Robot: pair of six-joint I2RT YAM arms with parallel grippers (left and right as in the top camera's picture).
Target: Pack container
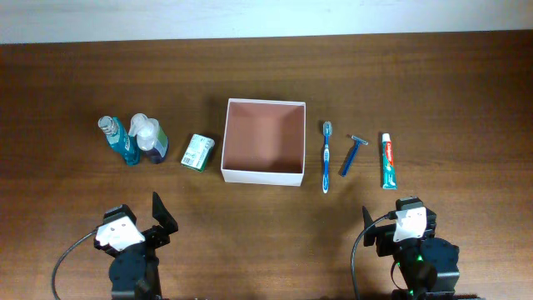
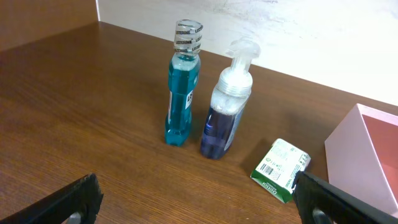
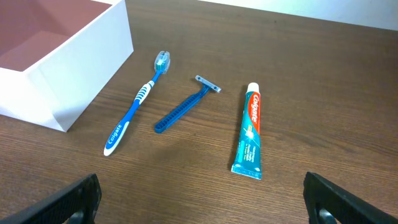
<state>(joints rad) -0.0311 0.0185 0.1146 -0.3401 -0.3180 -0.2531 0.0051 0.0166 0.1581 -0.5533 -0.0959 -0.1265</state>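
My left pincer [image 2: 198, 202] and right pincer [image 3: 202, 202] gape wide, empty. Container [image 1: 261, 177] mid-table, between carton [image 1: 198, 152] and toothbrush [image 1: 326, 156]. Risk: careless approach topples mouthwash bottle [image 2: 182, 93] onto pump bottle [image 2: 227, 109] (2 narrow bases, close together).

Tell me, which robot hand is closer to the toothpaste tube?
The right hand: it hangs open just on the robot's side of the toothpaste tube. The left hand is far across the table, beyond the container, facing the two bottles.
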